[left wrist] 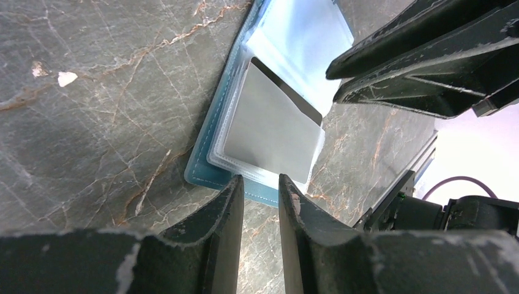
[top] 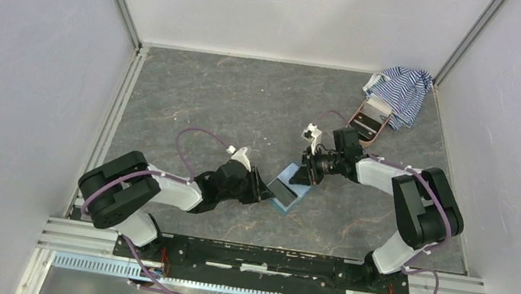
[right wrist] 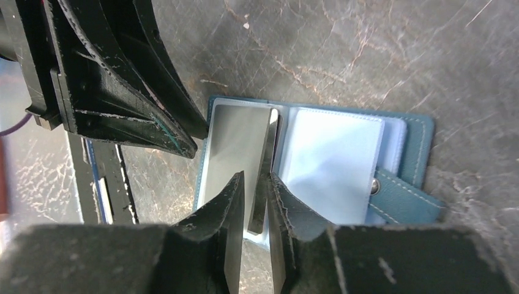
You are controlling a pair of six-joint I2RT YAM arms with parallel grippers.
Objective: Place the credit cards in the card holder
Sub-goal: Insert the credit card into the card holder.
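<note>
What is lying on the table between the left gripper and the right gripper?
The open card holder, with a grey credit card in it. The top view shows it, and both wrist views show it closer.

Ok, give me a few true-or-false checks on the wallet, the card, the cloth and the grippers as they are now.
1. The wallet lies open on the table. True.
2. A grey card lies on the open wallet. True.
3. The striped cloth covers the wallet. False: it is bunched in the far right corner, well away from the wallet.
4. Both grippers are far from the wallet. False: the left gripper and the right gripper are both right at it.
</note>
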